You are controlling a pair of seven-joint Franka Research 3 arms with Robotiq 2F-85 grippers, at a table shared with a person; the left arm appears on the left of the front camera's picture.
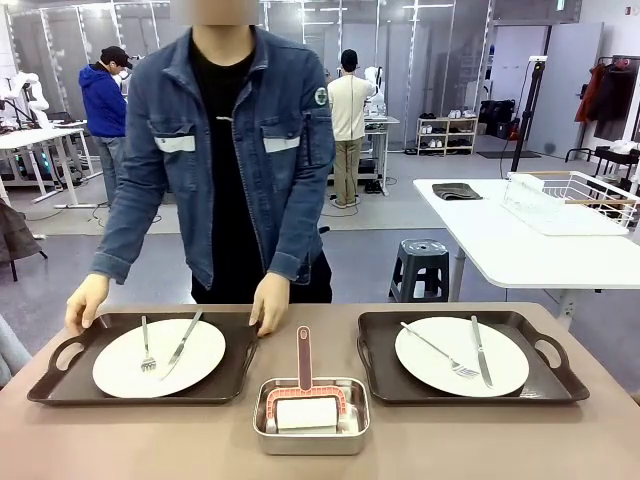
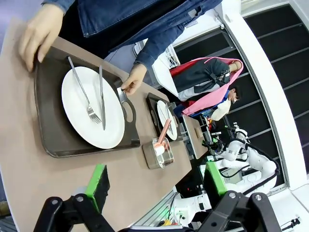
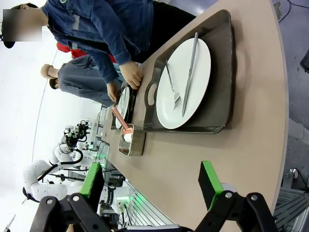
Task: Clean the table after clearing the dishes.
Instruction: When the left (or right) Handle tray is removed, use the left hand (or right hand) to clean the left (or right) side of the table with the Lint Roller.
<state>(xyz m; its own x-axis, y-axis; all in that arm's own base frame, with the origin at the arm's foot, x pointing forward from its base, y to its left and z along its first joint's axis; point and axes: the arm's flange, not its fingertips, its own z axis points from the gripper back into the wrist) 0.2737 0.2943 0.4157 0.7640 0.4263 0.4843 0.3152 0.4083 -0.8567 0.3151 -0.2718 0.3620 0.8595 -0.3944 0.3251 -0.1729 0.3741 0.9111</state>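
Left gripper (image 2: 154, 174) is gaping wide, empty. Left of the steel pan (image 1: 310, 443), a person's hands (image 1: 270, 303) grip the first dish tray (image 1: 235, 372) on the table (image 1: 150, 440). Right of the pan sits the second dish tray (image 1: 378, 370), and the right gripper (image 3: 149, 169) is gaping empty too.

Matte tan table (image 1: 150, 440) holds 2 smooth dark trays (image 1: 238, 375) (image 1: 378, 372), 2 glossy white plates (image 1: 120, 375) (image 1: 430, 368), bright metal cutlery (image 1: 147, 352) and a shiny steel pan (image 1: 310, 446).
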